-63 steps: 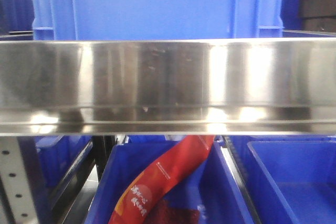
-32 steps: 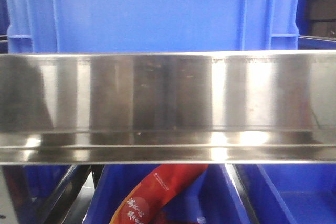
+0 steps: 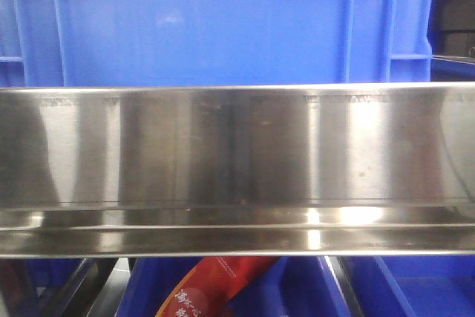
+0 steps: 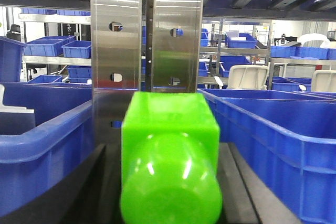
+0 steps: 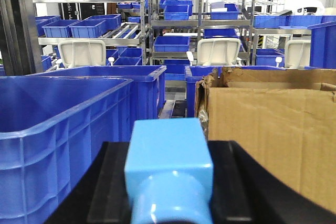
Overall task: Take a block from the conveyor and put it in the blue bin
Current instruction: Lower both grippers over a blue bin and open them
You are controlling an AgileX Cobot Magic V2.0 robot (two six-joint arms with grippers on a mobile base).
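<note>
Placement seems unfinished: we see our green left pincer just left of the blue bin (image 4: 273, 135), not inside; whether either pincer grips we cannot tell

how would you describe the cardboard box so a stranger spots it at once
Start at the big blue bin filling the left of the right wrist view, then cross past the light blue pincer to the right side. There stands the cardboard box, the only brown, torn-edged container among blue plastic bins.
</note>
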